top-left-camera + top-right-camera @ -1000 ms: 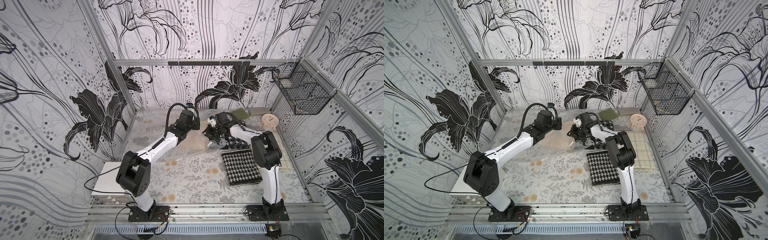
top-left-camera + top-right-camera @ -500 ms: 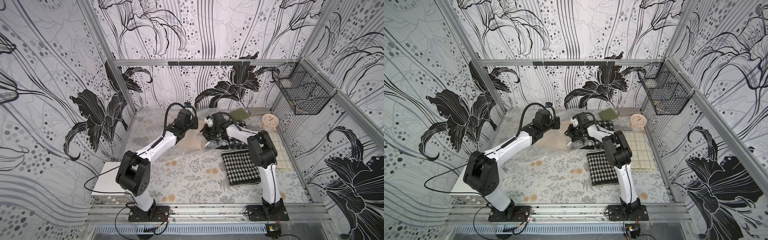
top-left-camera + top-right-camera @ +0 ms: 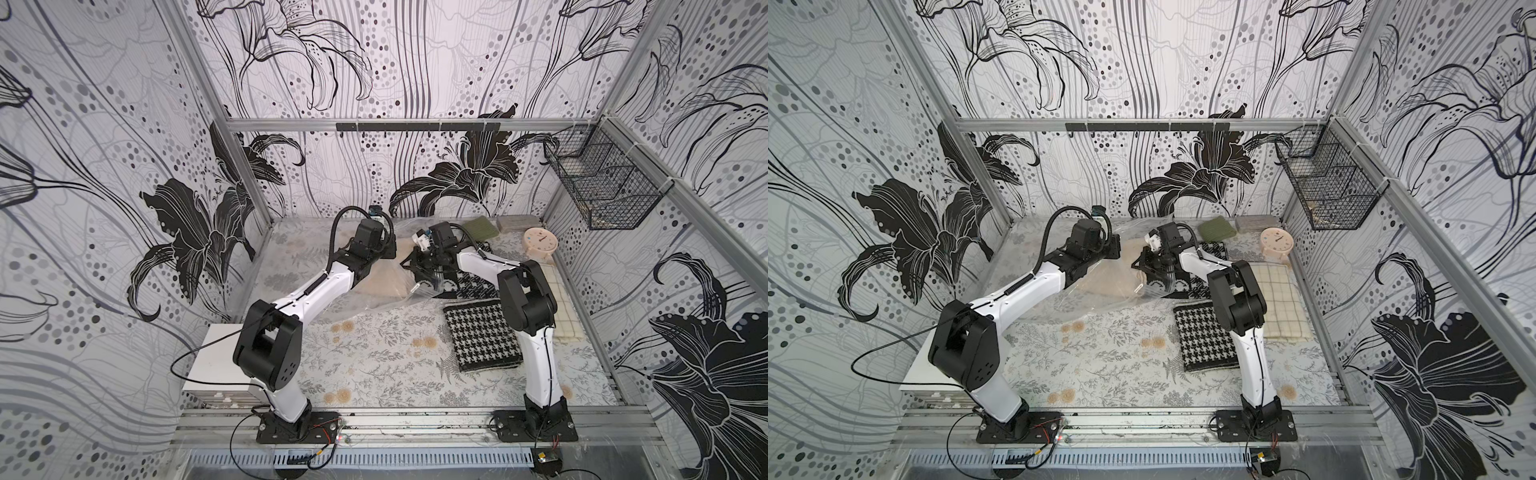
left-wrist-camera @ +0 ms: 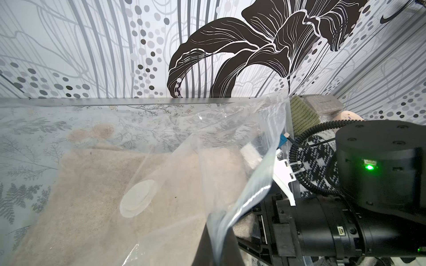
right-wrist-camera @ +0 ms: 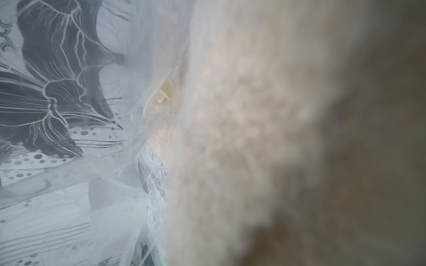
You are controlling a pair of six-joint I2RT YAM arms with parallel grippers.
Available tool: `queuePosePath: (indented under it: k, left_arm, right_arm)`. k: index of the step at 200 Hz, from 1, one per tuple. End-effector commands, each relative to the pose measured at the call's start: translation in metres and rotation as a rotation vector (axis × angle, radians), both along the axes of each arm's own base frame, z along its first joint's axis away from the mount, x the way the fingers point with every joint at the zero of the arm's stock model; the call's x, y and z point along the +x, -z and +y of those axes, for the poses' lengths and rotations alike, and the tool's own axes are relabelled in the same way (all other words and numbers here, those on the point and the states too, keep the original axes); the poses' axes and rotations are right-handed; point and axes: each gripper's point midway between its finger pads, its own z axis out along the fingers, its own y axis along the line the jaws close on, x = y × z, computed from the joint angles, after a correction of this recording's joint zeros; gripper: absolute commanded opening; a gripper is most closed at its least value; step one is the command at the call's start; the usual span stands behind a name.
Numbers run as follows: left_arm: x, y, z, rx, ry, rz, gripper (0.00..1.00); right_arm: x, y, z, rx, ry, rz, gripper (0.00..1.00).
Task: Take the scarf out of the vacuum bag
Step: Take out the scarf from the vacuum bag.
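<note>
Beige scarf (image 5: pixel 230 138) blurs inside the clear vacuum bag (image 4: pixel 242 119); both jaws clenched, whatever they pinch hidden.

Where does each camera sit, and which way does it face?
Top views: high at the front, looking down over the table to the back wall; both arms show.
Left wrist: on the left arm, looking across the vacuum bag and scarf to the back wall; the right arm shows.
Right wrist: on the right arm, close against the scarf; no robot part shows.
Shared: both wrist views show the scarf in the bag.
</note>
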Motion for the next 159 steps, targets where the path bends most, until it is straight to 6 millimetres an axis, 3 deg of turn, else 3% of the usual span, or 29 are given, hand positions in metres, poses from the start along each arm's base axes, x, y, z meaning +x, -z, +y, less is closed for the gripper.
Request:
queuePosePath:
  k: [1, 120, 159]
  left_arm:
    - [0.005, -0.001, 0.004, 0.003, -0.027, -0.003, 0.0]
    - [0.009, 0.006, 0.001, 0.0, -0.025, 0.02, 0.0]
    - [0.006, 0.004, 0.003, 0.003, -0.031, 0.014, 0.0]
  right_arm:
    - [0.002, -0.018, -0.007, 0.017, -0.004, -0.04, 0.0]
    - [0.0, -0.019, -0.009, 0.086, -0.029, -0.034, 0.0]
    - [0.001, -0.024, -0.019, 0.071, 0.0, -0.052, 0.0]
